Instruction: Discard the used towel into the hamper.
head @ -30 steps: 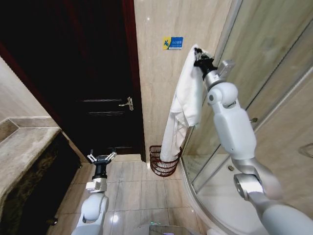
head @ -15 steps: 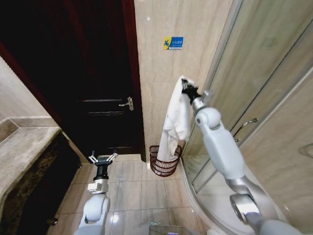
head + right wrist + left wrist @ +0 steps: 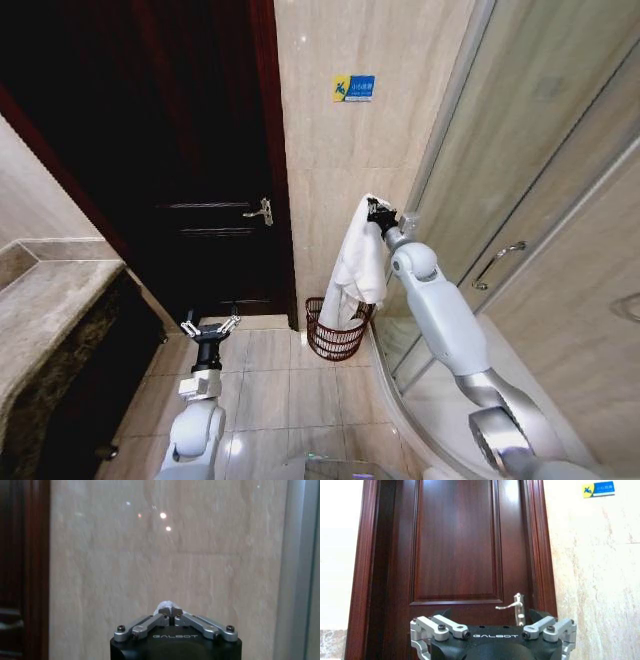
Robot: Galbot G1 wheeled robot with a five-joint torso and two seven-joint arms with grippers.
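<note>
The white towel (image 3: 358, 262) hangs from my right gripper (image 3: 374, 212), which is shut on its top edge in front of the beige wall. Its lower end dangles into the hamper (image 3: 337, 335), a low dark reddish-brown wire basket on the floor by the wall. In the right wrist view the fingers (image 3: 186, 619) are pinched together on a small tuft of the towel (image 3: 165, 605). My left gripper (image 3: 208, 327) is open and parked low over the floor tiles, facing the door. In the left wrist view the left gripper (image 3: 493, 623) stands spread open with nothing between its fingers.
A dark wooden door (image 3: 180, 150) with a metal handle (image 3: 261, 211) stands left of the hamper. The glass shower enclosure (image 3: 530, 200) curves along the right. A stone counter (image 3: 45, 310) runs along the left. A blue sign (image 3: 353, 88) is on the wall.
My right arm has come down along the wall with the towel, whose lower end was already in the hamper. The left arm has stayed parked.
</note>
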